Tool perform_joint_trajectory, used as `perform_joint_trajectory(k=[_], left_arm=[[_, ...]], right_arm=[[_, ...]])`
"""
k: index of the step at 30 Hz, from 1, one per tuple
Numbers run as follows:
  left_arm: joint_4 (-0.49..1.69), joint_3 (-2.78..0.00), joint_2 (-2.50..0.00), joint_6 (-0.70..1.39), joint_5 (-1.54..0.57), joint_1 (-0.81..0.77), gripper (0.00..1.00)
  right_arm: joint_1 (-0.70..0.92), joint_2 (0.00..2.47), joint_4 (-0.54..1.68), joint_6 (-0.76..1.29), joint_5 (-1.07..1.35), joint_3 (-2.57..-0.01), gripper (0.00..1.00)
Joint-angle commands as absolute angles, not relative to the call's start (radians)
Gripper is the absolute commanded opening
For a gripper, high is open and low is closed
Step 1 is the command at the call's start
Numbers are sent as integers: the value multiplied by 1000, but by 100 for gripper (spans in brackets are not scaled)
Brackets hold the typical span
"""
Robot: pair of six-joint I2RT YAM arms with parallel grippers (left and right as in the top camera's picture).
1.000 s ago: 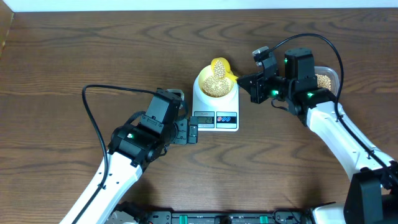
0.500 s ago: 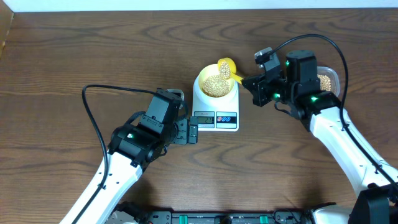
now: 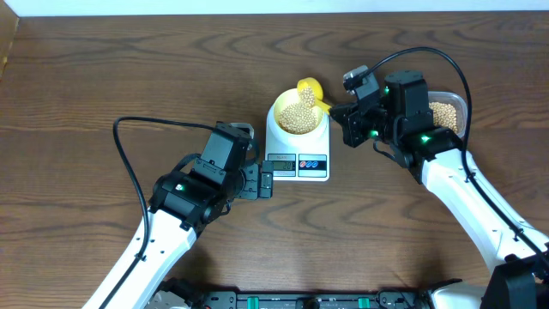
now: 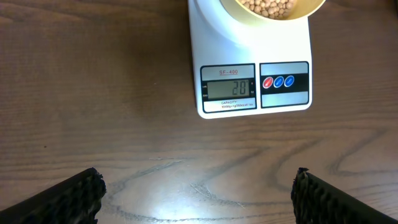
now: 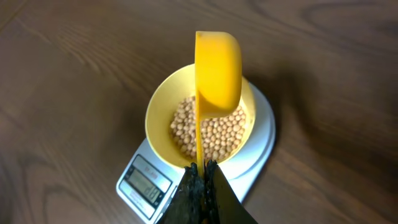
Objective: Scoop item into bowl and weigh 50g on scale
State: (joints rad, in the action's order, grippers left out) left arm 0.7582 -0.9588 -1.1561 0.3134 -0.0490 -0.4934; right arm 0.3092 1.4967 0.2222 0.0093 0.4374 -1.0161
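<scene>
My right gripper (image 5: 200, 171) pinches the handle of the yellow scoop (image 5: 217, 68), tipped over the bowl (image 5: 158, 106) of beans (image 5: 214, 137) on the scale (image 5: 262, 138); my left gripper (image 4: 199, 190) hangs spread wide just left of it.

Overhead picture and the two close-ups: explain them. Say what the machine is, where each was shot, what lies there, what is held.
This is a robot: a left arm and a right arm at a wooden table. One picture looks down from above; the others come from wrist cameras. A white scale carries a yellow bowl of beans. The right arm's fingers are shut on the handle of a yellow scoop, tipped above the bowl. The left arm's fingers stand open and empty, facing the scale. A clear tub of beans sits beside the right arm.
</scene>
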Motion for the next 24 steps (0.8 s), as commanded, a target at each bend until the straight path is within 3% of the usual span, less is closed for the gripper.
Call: perform_joint_trajectory(k=[1,24], left_arm=[[759,-960,-1156,304,-36,-488,98],[759,-960,-1156,303,-36,-488,98]], right_arm=[[316,1483,212,-9,406,-1019,1],[357,1483,201,-24,371,-1019,1]])
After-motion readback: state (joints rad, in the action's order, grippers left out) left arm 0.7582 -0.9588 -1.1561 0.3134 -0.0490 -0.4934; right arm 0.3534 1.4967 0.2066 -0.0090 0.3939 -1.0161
